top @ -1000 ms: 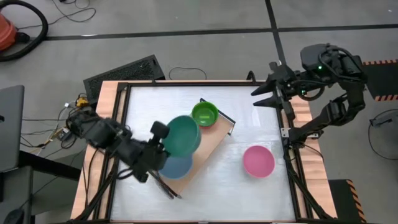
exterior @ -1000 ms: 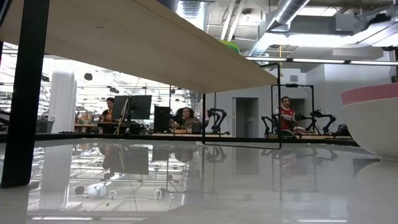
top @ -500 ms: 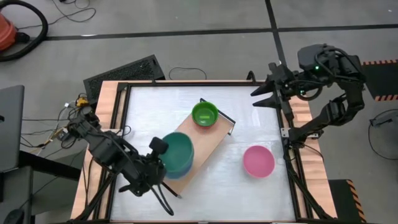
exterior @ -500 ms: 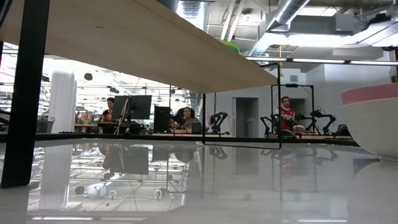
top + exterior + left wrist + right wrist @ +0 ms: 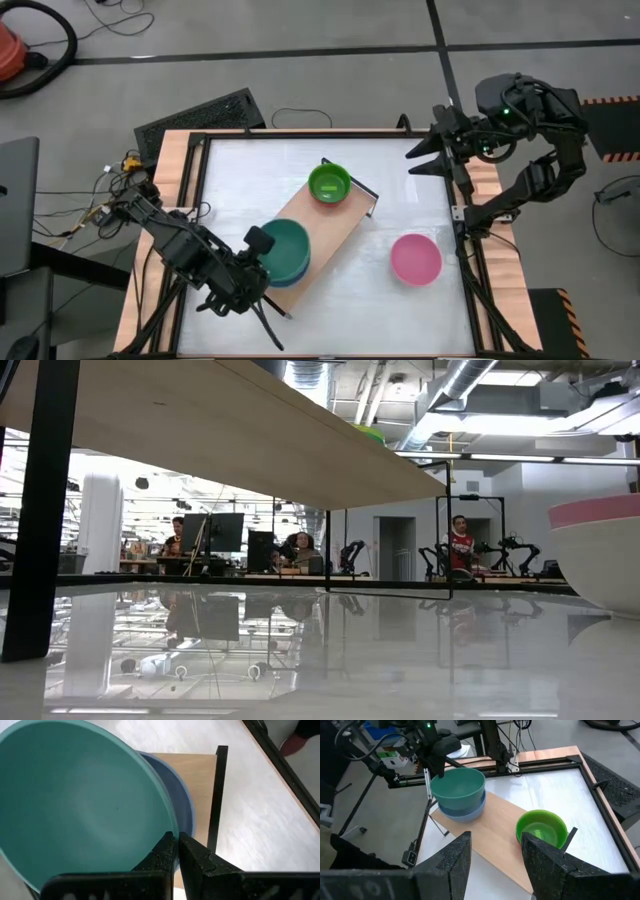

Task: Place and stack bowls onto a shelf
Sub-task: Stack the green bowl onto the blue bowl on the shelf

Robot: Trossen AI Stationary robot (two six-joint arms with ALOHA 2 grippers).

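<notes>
The light-wood shelf point(image 5: 335, 225) lies slantwise mid-table. A lime green bowl point(image 5: 329, 183) stands on its far end. A teal bowl point(image 5: 287, 248) sits in a blue bowl point(image 5: 285, 275) on its near-left end; both also show in the right wrist view, teal point(image 5: 457, 785) over blue point(image 5: 464, 810). My left gripper point(image 5: 260, 243) is shut on the teal bowl. A pink bowl point(image 5: 415, 258) stands on the table to the right of the shelf. My right gripper point(image 5: 425, 152) hovers open and empty over the table's far right corner. My left gripper holds the teal bowl by its rim point(image 5: 167, 825) on the side toward the table's left, one finger inside the bowl and one outside. The fingers come slanting down from the near left. The bowl rests in the blue bowl point(image 5: 182, 805), its mouth up.
Black frame rails point(image 5: 195, 200) run along the table's edges. The shelf's thin black end frame point(image 5: 215, 795) stands just past the blue bowl. In the low view the shelf's underside point(image 5: 200, 430) and black leg point(image 5: 40, 510) fill the left and the pink bowl point(image 5: 600, 550) the right.
My left gripper has carried the teal bowl toward the table's near edge and down, from a tilted hold over the shelf's middle into the blue bowl, where it now sits level. The gripper stays shut on its rim.
</notes>
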